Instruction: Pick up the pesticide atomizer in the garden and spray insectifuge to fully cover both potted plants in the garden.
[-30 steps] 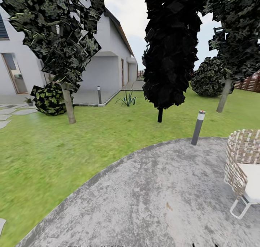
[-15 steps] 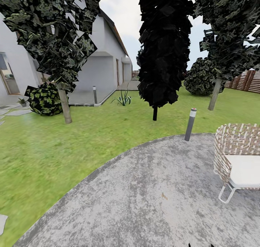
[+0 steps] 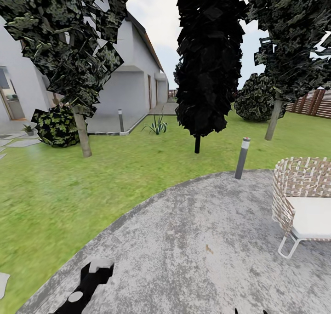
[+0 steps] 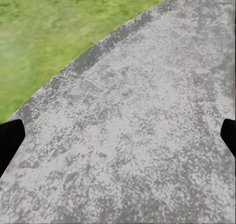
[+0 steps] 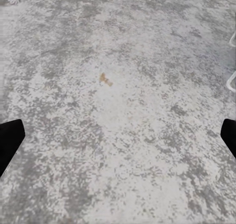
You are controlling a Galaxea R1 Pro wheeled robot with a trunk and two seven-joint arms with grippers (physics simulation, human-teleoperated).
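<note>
Search/transit step, judged: robot sits on the grey paved patch, lawn ahead. Pesticide atomizer: can't locate it. Left gripper and right gripper both spread wide, empty (fingertips at frame edges). A small potted plant at 10 o'clock, far. Next: drive on, scan the grass.

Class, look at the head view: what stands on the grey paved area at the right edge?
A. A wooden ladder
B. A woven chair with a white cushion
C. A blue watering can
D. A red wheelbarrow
B: a woven chair with a white seat cushion stands on the paving.
</note>
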